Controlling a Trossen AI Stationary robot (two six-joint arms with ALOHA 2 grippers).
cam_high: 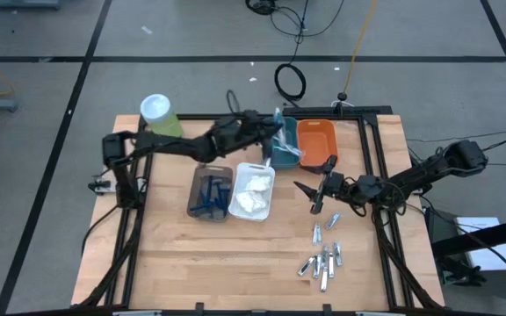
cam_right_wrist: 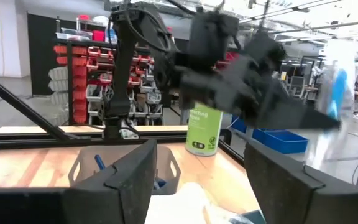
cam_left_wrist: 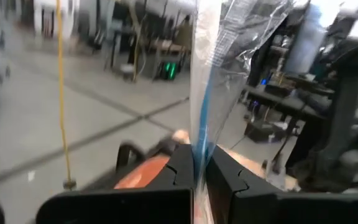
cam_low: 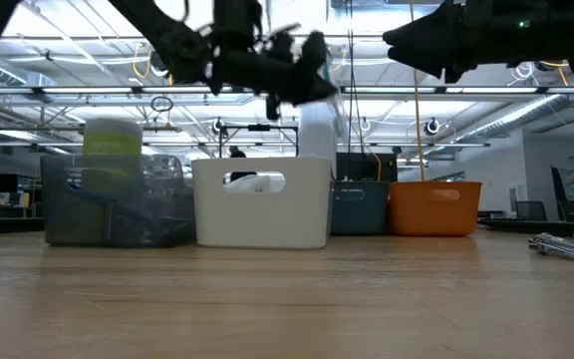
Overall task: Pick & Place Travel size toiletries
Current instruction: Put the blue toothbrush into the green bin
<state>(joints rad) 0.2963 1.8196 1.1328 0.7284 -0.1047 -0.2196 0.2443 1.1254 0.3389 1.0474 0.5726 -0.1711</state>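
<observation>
Silvery tubes (cam_high: 323, 259) scattered on near tabletop (cam_high: 235, 272), right claw (cam_high: 316, 194) spread above them, left claw (cam_high: 281, 133) pinching wrapped blue toothbrush (cam_left_wrist: 202, 118) over teal bin (cam_high: 281, 156).

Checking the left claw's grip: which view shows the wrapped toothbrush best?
The left wrist view: the toothbrush stands pinched in the shut left claw. High view shows it small above the teal bin; low and right wrist views blur it.

wood worktop (cam_high: 200, 254) carries green canister (cam_high: 159, 115), clear bin (cam_high: 209, 193), white bin (cam_high: 253, 190), teal bin (cam_high: 281, 154), orange bin (cam_high: 315, 140), silvery tubes (cam_high: 323, 257) loose.
</observation>
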